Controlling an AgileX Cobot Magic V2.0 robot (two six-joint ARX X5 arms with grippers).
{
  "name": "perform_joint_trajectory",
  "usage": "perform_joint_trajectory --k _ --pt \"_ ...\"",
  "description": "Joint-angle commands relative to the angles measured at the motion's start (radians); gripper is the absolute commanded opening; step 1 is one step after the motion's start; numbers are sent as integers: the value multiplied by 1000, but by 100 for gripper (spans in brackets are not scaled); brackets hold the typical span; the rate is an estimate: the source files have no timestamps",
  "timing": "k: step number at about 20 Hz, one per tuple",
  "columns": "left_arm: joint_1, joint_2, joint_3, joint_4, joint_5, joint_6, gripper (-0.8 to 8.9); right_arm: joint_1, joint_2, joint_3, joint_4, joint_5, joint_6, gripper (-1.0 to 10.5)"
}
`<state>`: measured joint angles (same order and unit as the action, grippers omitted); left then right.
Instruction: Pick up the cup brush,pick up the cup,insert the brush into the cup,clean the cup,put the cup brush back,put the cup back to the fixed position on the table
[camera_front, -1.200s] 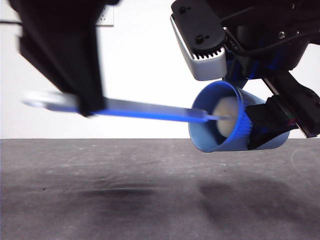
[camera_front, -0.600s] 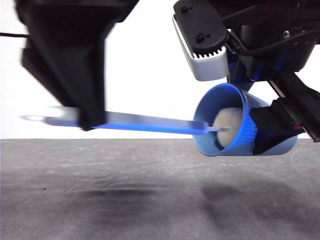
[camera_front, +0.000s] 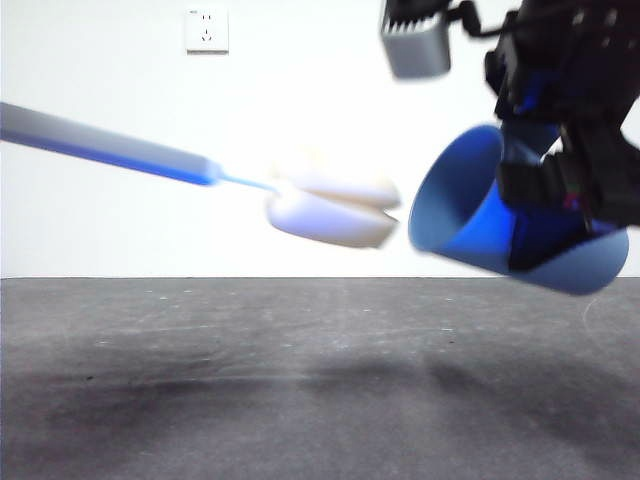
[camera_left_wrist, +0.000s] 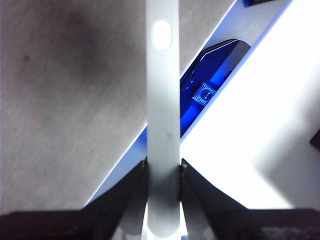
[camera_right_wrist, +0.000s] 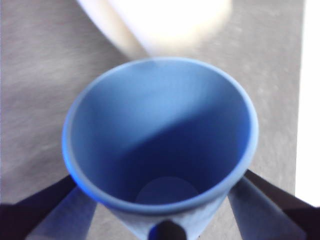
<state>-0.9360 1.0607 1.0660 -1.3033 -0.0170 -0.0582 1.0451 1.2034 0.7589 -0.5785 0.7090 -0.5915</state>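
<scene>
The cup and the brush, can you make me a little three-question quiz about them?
1. True or false: the sponge head of the cup brush is inside the cup.
2. What does the left gripper hold? A) the cup B) the brush's handle C) nothing
3. Fill in: the right gripper holds the cup above the ____, on its side.

Key: 1. False, the sponge is just outside the cup's mouth. 2. B. 3. table.

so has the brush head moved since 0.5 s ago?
Yes. The cup brush sponge head was inside the cup; now it is out, just clear of the rim, and higher above the table.
</scene>
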Motion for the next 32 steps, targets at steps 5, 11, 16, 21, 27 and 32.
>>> perform_joint_trajectory --k 5,11,16,21,27,32 --pt "9 -89 3 14 -143 -105 -9 -32 -134 11 23 6 166 -16" --pt "89 -79 0 176 -265 -233 -9 -50 -261 76 23 -3 358 -16" --pt "165 0 0 385 -262 -346 -9 -50 -371 165 24 -63 481 -16" --pt "186 204 0 565 -258 -476 -9 -49 -474 238 31 -136 551 -16" --pt "186 493 0 716 -236 -558 -9 -49 -579 241 -27 -135 558 -16" --pt "208 634 0 785 -236 -571 -9 -49 -619 241 -114 -135 598 -16"
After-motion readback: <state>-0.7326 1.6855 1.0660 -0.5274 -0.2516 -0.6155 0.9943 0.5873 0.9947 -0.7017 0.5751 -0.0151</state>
